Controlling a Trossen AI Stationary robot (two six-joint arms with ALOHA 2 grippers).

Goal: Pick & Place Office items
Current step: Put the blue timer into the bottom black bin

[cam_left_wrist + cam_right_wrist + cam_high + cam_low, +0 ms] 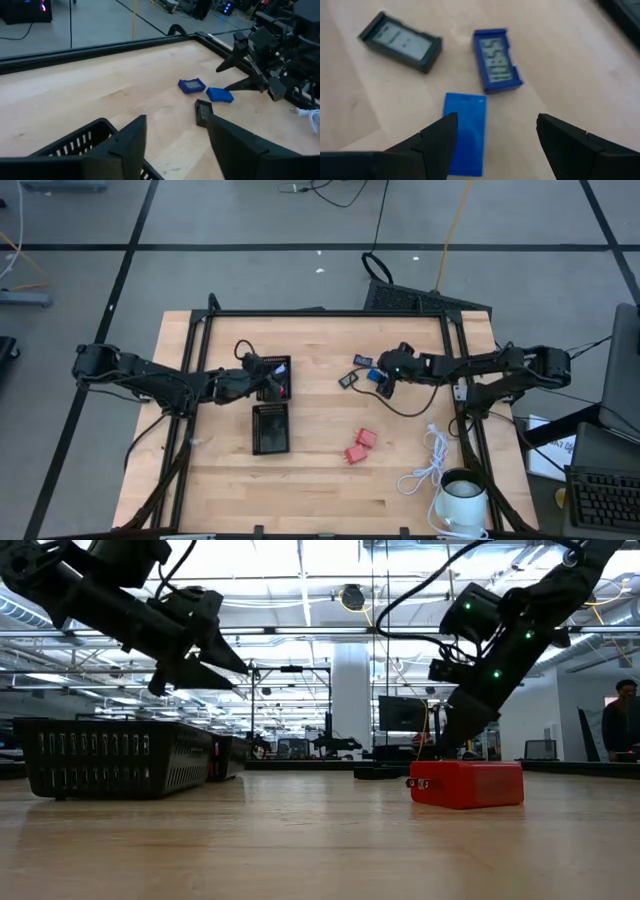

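Observation:
Three small blocks lie flat on the table's far middle: a bright blue block, a dark blue one and a black one; the high view shows the black one. Two red blocks lie nearer the front. My right gripper is open above the bright blue block, a finger on either side of it. My left gripper is open over the far black tray, which holds small pieces. A second black tray sits in front of it.
A white coiled cable and a white mug sit at the table's near right corner. A black frame rail runs along the far edge. Bare wood lies between the trays and the red blocks.

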